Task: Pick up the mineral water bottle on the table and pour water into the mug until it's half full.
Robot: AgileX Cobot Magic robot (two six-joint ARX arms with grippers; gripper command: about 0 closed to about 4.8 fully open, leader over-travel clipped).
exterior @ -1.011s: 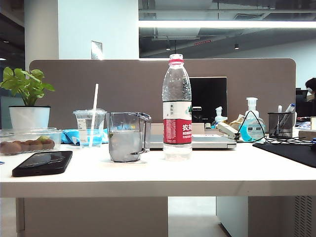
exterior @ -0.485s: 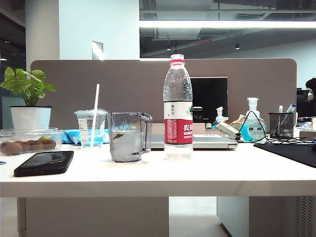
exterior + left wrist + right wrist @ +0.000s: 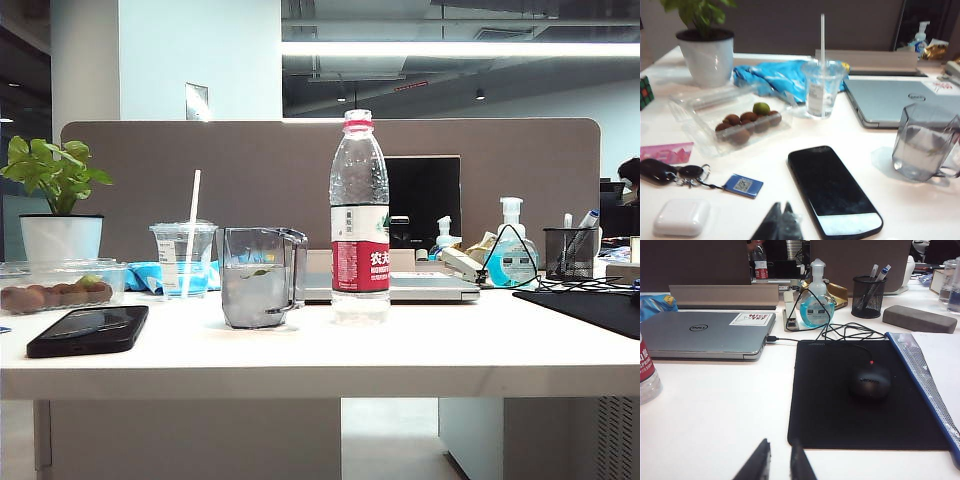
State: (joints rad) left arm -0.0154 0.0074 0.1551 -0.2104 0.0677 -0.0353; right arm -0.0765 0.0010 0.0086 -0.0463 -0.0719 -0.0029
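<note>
Settling in the half-full mug (image 3: 258, 289) beside the released bottle (image 3: 359, 215), pouring apparently done; left fingers (image 3: 780, 220) closed, right fingers (image 3: 776, 460) nearly closed, empty.

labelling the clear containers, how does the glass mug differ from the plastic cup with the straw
The smoky angular glass mug has a squared side handle; the round clear plastic cup has none. The cup carries a tall white straw and a lid; the mug is open-topped. The mug stands nearer the table's front edge and is bulkier. Both are see-through, upright and untouched by either claw.
</note>
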